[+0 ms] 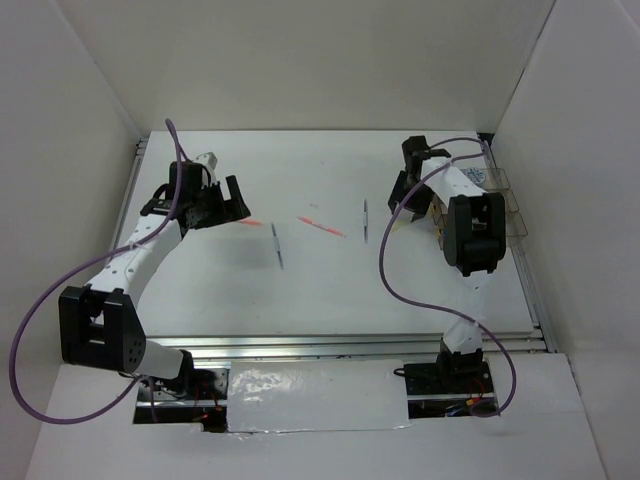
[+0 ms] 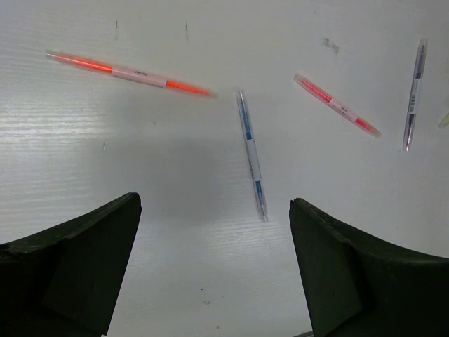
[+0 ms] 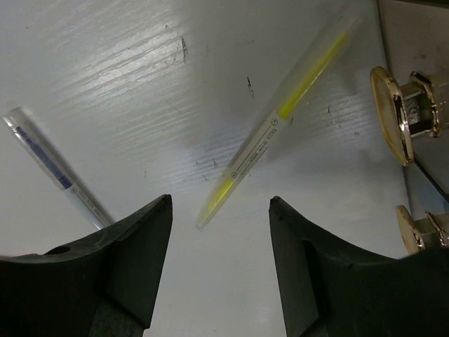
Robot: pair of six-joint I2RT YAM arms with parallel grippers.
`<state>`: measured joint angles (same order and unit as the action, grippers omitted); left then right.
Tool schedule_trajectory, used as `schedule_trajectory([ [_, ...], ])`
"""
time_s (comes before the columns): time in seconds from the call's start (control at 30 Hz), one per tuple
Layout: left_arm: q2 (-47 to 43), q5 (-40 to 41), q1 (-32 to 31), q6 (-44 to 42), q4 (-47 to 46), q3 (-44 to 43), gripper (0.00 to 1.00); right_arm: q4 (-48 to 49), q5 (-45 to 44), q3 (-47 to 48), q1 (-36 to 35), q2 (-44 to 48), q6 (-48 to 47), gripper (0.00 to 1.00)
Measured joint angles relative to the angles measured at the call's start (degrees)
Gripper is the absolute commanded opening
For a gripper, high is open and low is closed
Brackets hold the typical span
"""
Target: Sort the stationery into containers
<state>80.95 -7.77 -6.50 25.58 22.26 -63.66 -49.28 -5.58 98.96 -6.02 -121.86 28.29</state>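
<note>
White arms (image 1: pixel 130 262), black joints (image 1: pixel 95 325), purple cables (image 1: pixel 382 262); left tool (image 2: pixel 214 203) dark

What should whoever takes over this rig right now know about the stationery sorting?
Left gripper: open, empty, above the table near the blue-marked pen.
Right gripper: open, empty, over the yellow pen, close to the organiser tray.
Also loose on the table: first orange pen, second orange pen, silver pen.
Done: cannot tell; the right arm hides most of the tray.
Left: at least these five pens need to go into the tray.
</note>
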Motion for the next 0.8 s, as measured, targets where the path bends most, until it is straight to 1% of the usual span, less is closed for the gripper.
schedule_trajectory([
  [0.27, 0.0, 0.0, 0.0, 0.0, 0.0, 0.0, 0.99, -0.8, -1.1, 0.0, 0.1, -1.9, 0.7, 0.6],
  [0.33, 0.2, 0.0, 0.0, 0.1, 0.0, -0.1, 0.99, -1.0, -1.2, 0.0, 0.1, -1.9, 0.8, 0.58],
  [0.53, 1.2, 0.0, 0.0, 0.1, 0.0, -0.4, 0.99, -1.4, -1.0, 0.0, 0.1, -2.5, 0.9, 0.56],
  [0.63, 1.5, -0.1, 0.2, 0.2, 0.0, -0.4, 0.99, -1.4, 0.3, 0.0, 0.3, -2.9, 0.9, 0.55],
  [0.8, 1.9, -0.5, 0.8, 0.3, 0.2, -0.5, 0.99, -1.8, 3.4, 0.0, 1.6, -3.3, 0.9, 0.49],
])
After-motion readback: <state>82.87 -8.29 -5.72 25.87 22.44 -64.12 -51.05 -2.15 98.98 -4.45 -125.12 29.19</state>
